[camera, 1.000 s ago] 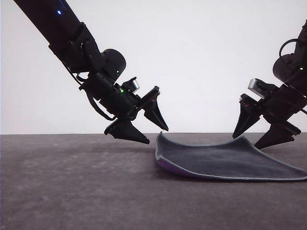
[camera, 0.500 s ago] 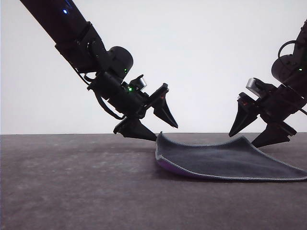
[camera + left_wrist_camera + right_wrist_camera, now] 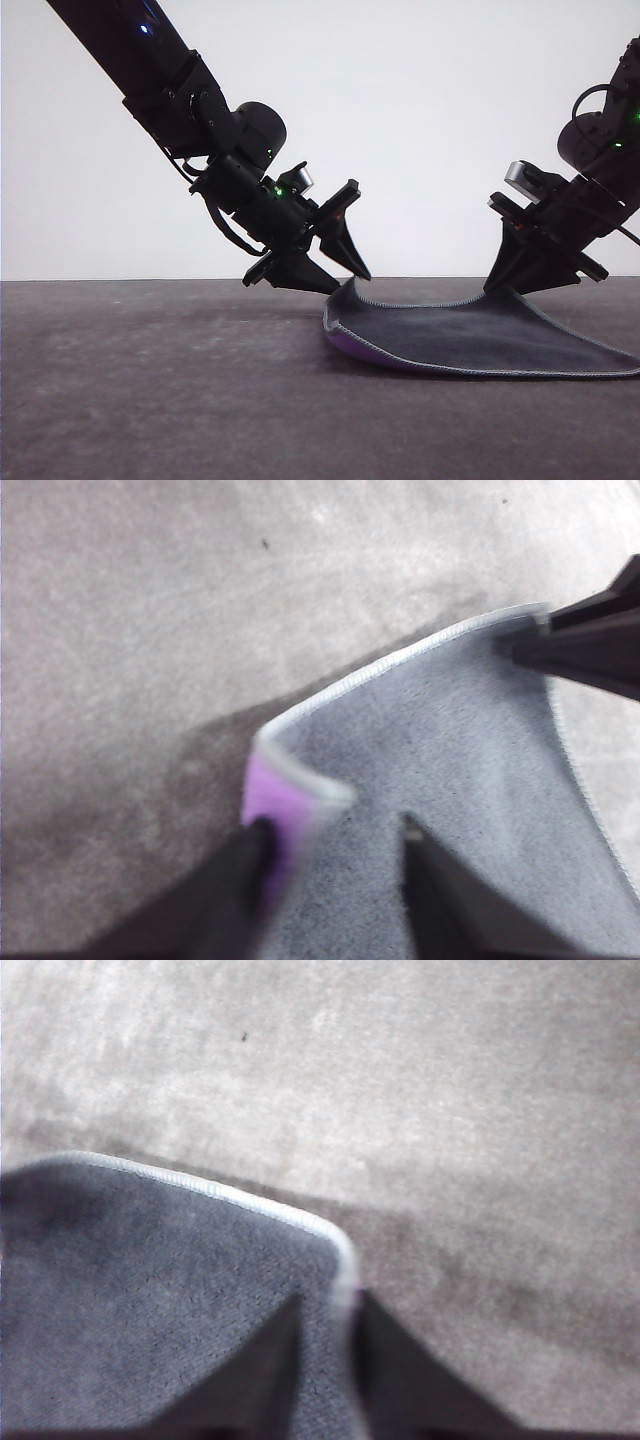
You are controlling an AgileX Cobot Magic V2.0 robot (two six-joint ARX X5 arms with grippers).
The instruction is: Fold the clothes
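Currently, the small square soft cloth [image 3: 470, 338], dark grey above and purple beneath, is lying on the grey table [image 3: 150, 400]. Its far corners are being gripped: right gripper [image 3: 325, 1335] clenched on one, left gripper [image 3: 335, 835] spread astride the other. Closure is required next.

The cloth [image 3: 470, 335] lies on the table [image 3: 150, 390], right of centre in the front view, running off toward the right edge. Its two far corners curl up off the table. The left end effector [image 3: 335, 275] sits at the cloth's far left corner, one finger on each side of the raised edge. The right end effector [image 3: 535, 275] sits at the far right corner, its fingers close together on either side of that edge.
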